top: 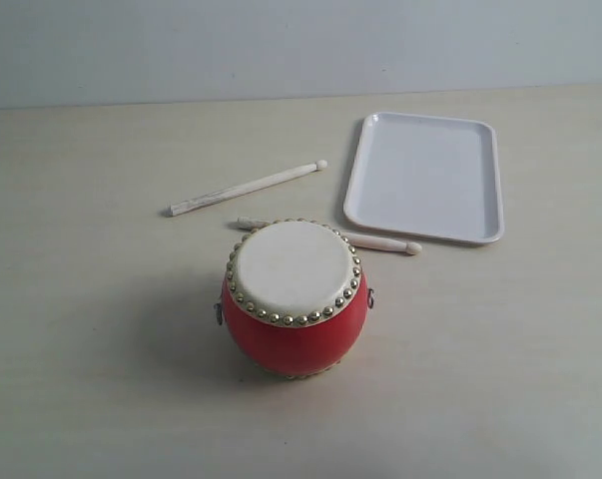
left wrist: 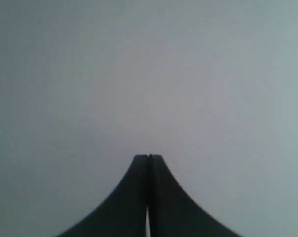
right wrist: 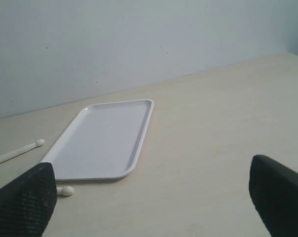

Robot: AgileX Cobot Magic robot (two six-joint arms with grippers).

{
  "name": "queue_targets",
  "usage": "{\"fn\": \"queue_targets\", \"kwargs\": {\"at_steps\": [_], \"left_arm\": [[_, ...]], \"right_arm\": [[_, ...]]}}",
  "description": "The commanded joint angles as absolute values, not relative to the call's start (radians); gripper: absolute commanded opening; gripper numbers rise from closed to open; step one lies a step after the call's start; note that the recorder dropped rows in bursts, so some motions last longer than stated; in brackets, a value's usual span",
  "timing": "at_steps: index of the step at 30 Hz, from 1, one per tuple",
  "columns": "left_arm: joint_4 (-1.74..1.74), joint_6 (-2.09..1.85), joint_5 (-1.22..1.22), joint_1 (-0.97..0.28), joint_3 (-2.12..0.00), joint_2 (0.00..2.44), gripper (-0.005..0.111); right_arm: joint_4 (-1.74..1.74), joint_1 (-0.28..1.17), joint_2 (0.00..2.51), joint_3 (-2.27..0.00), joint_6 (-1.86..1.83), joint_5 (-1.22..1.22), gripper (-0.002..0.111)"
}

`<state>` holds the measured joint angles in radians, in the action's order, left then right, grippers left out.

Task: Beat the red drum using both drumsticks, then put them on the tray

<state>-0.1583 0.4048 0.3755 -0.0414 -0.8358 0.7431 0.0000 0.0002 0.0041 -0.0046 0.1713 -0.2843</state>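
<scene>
Surface: a pale beige table (top: 101,379), matte, backed by a plain grey-blue wall (top: 281,40).

Items on the table: the red drum (top: 296,299) stands upright near the middle with its cream head facing up. The far drumstick (top: 246,188) lies flat behind the drum, clear of it, with its rounded tip towards the tray. The near drumstick (top: 380,242) lies just behind the drum, partly hidden by the drumhead's rim; its tip sits just beside the tray's near long edge. Contact with drum or tray cannot be determined. The white tray (top: 425,175) lies flat to the right of and behind the drum.

Left hand (left wrist: 148,157): its two dark fingers are pressed together, tip to tip, with nothing between them. It points at the bare wall and touches nothing.

Right hand (right wrist: 151,163): fingers spread wide apart, holding nothing. It is raised above the table and angled towards the tray (right wrist: 102,143), with both stick tips (right wrist: 39,142) visible beside its finger.

Neither hand appears in the exterior view.
</scene>
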Motion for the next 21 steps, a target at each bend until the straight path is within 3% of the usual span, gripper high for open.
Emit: {"fn": "queue_targets", "kwargs": {"at_steps": [1, 6, 9, 11, 15, 21], "left_arm": [[-0.227, 0.401, 0.056, -0.042, -1.099, 1.097, 0.000], [-0.276, 0.278, -0.445, -0.069, -1.408, 1.462, 0.000], [-0.248, 0.000, -0.841, -0.117, -1.610, 1.717, 0.000], [-0.206, -0.127, -0.974, -0.141, -1.674, 1.809, 0.000], [-0.110, -0.407, -1.204, -0.190, -1.775, 1.969, 0.000], [-0.081, -0.717, -1.221, -0.321, -1.869, 2.136, 0.000]], "right_arm": [[0.000, -0.007, 0.000, 0.000, 0.170, -0.283, 0.105], [0.000, -0.007, 0.000, 0.000, 0.170, -0.283, 0.105], [0.000, -0.007, 0.000, 0.000, 0.170, -0.283, 0.105], [0.000, -0.007, 0.000, 0.000, 0.170, -0.283, 0.105], [0.000, -0.007, 0.000, 0.000, 0.170, -0.283, 0.105], [0.000, -0.007, 0.000, 0.000, 0.170, -0.283, 0.105]]}}
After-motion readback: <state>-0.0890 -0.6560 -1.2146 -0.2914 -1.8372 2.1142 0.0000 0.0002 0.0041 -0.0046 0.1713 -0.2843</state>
